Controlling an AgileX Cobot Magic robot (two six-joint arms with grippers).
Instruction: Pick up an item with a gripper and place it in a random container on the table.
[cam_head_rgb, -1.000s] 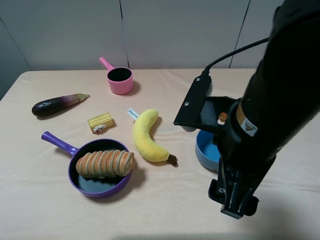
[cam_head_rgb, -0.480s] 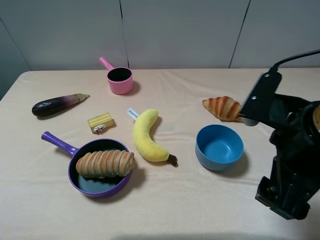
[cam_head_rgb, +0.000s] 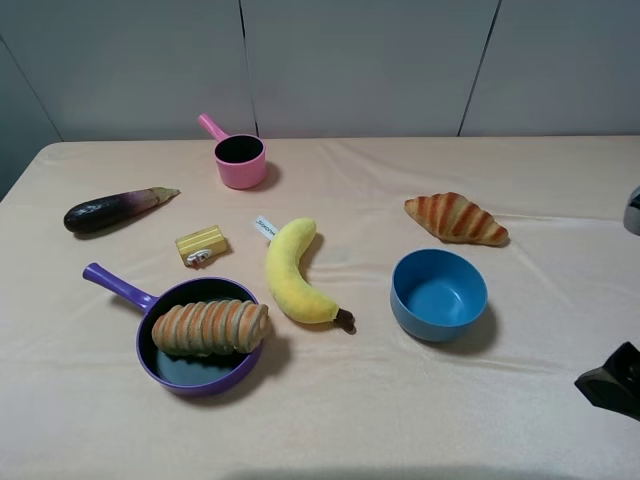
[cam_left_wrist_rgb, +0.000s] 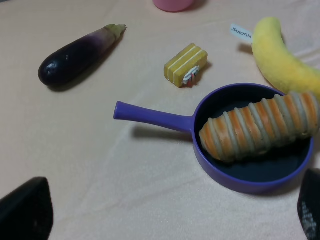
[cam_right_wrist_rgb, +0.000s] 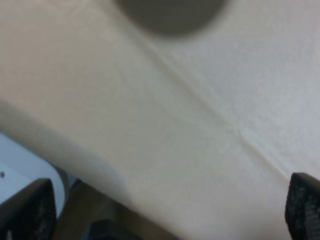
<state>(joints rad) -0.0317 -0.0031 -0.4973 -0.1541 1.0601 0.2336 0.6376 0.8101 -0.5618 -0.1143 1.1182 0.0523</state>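
I see bread loaf (cam_head_rgb: 210, 327) lying crosswise inside purple frying pan (cam_head_rgb: 180, 371), ends resting on rim, pan handle pointing toward eggplant (cam_head_rgb: 115, 209). Left tool (cam_left_wrist_rgb: 165, 220) spread wide, empty, above tabletop (cam_head_rgb: 330, 420) just short of pan. Right tool (cam_right_wrist_rgb: 165, 210) also spread wide, empty, over tabletop edge; only dark corner of it shows at high view's right margin. Banana (cam_head_rgb: 293, 275) just beside pan. Blue bowl (cam_head_rgb: 438, 295), croissant (cam_head_rgb: 456, 218), pink pot (cam_head_rgb: 239, 160) well apart.
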